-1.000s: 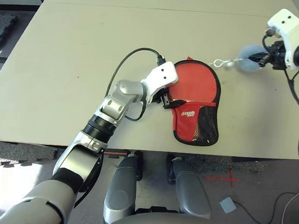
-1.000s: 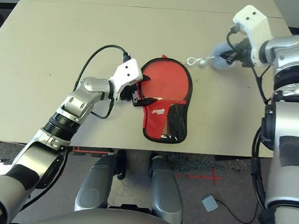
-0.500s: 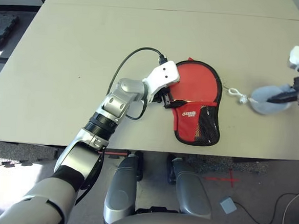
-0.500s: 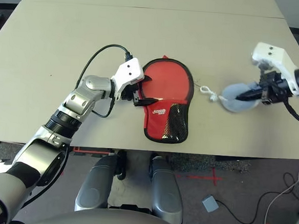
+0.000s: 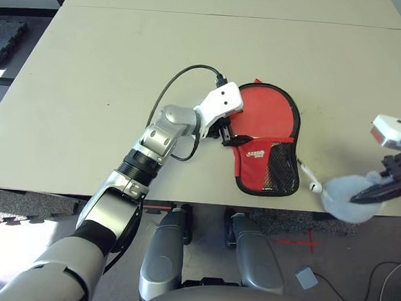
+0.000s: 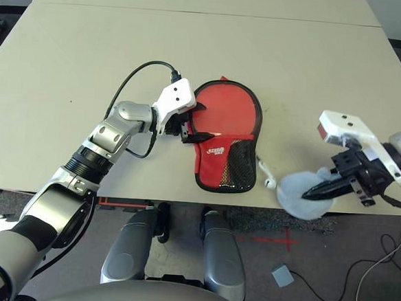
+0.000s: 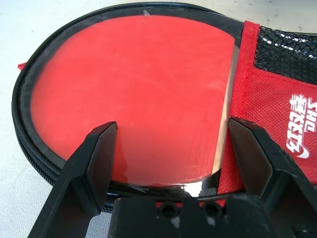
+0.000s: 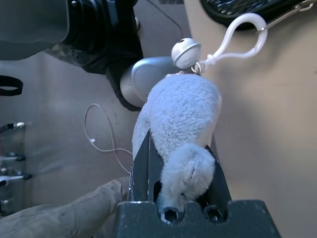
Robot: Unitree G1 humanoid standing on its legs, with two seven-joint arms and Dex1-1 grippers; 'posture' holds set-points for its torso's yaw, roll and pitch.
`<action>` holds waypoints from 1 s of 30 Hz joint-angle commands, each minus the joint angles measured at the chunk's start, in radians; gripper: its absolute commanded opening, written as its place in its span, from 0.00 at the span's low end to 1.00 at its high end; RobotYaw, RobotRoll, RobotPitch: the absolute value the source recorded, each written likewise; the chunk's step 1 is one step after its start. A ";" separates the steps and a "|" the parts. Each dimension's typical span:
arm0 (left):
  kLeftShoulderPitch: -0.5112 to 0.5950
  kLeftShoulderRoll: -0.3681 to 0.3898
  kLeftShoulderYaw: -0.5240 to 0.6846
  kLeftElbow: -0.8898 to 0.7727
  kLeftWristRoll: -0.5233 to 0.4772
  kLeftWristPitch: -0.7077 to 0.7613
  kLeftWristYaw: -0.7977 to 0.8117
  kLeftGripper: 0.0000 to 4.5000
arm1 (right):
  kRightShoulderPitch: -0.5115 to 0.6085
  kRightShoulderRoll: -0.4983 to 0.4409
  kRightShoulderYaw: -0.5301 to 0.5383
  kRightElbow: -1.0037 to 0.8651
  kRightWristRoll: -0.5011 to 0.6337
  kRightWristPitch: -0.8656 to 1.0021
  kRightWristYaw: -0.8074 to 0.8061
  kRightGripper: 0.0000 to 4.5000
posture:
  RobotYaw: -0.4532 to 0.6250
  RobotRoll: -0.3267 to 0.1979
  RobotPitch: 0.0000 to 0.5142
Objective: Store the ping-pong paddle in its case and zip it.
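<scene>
The red case (image 5: 266, 145) with black zipper edging lies near the table's front edge, its mesh pocket and white logo facing up. Behind the clear window of its round end lies the ping-pong paddle (image 7: 133, 94), red face up, handle hidden under the case's flap. My left gripper (image 7: 172, 129) stands open at the case's left rim, its fingers over the paddle's face. At the table's front right edge my right gripper (image 6: 314, 193) is shut on the grey plush charm (image 6: 300, 197). The charm's white loop (image 8: 242, 34) leads to the case's lower right corner.
The beige table (image 5: 88, 81) is bare to the left and behind the case. A black cable (image 5: 167, 86) loops from my left wrist. The table's front edge (image 5: 183, 202) runs just below the case, and the charm overhangs it.
My right gripper has carried the charm from the far right of the table down along the case's right side to the front edge. The left gripper stays at the case's rim.
</scene>
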 commanded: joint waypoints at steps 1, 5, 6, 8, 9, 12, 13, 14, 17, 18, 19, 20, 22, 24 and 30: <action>0.035 -0.008 -0.047 0.072 0.042 0.020 0.009 1.00 | -0.031 0.079 -0.054 0.050 -0.074 0.053 -0.017 0.10 | 0.29 0.62 0.51; 0.038 -0.002 0.001 0.020 -0.001 0.021 0.005 1.00 | -0.176 0.193 -0.095 0.221 -0.153 0.139 -0.023 0.43 | 0.30 0.62 0.49; 0.041 0.000 0.025 -0.007 -0.024 0.034 0.003 1.00 | -0.220 0.219 -0.111 0.275 -0.156 0.165 -0.016 0.51 | 0.30 0.62 0.49; 0.047 0.011 0.074 -0.073 -0.077 0.067 -0.010 1.00 | -0.288 0.260 -0.142 0.370 -0.163 0.181 0.006 0.68 | 0.32 0.62 0.48; 0.051 0.020 0.104 -0.110 -0.105 0.087 -0.012 1.00 | -0.318 0.287 -0.166 0.418 -0.164 0.181 0.005 0.77 | 0.32 0.62 0.48; 0.057 0.040 0.201 -0.199 -0.186 0.161 0.013 1.00 | -0.399 0.379 -0.243 0.551 -0.169 0.201 -0.055 1.00 | 0.33 0.62 0.47; 0.058 0.044 0.239 -0.221 -0.211 0.181 0.034 1.00 | -0.418 0.416 -0.280 0.594 -0.175 0.180 -0.101 1.00 | 0.34 0.62 0.47; 0.060 0.045 0.263 -0.237 -0.228 0.195 0.050 1.00 | -0.431 0.442 -0.307 0.625 -0.185 0.161 -0.128 1.00 | 0.34 0.62 0.47; 0.076 0.050 0.388 -0.262 -0.274 0.219 0.153 1.00 | -0.482 0.539 -0.399 0.760 -0.219 0.095 -0.303 1.00 | 0.36 0.62 0.46; 0.086 0.049 0.429 -0.260 -0.281 0.202 0.194 1.00 | -0.494 0.566 -0.430 0.801 -0.231 0.066 -0.367 1.00 | 0.37 0.62 0.46; 0.098 0.051 0.467 -0.254 -0.283 0.183 0.237 1.00 | -0.503 0.593 -0.463 0.838 -0.243 0.022 -0.441 1.00 | 0.37 0.62 0.46; 0.108 0.054 0.500 -0.248 -0.278 0.168 0.280 1.00 | -0.511 0.616 -0.489 0.875 -0.261 -0.020 -0.512 1.00 | 0.38 0.62 0.46; 0.125 0.059 0.553 -0.226 -0.266 0.115 0.352 1.00 | -0.515 0.650 -0.528 0.932 -0.292 -0.107 -0.616 1.00 | 0.39 0.62 0.46; 0.136 0.060 0.595 -0.192 -0.249 0.046 0.424 1.00 | -0.517 0.679 -0.571 0.989 -0.310 -0.187 -0.709 1.00 | 0.40 0.62 0.47; 0.170 0.077 0.703 -0.073 -0.208 -0.141 0.638 1.00 | -0.483 0.731 -0.657 1.109 -0.363 -0.346 -0.984 1.00 | 0.41 0.62 0.52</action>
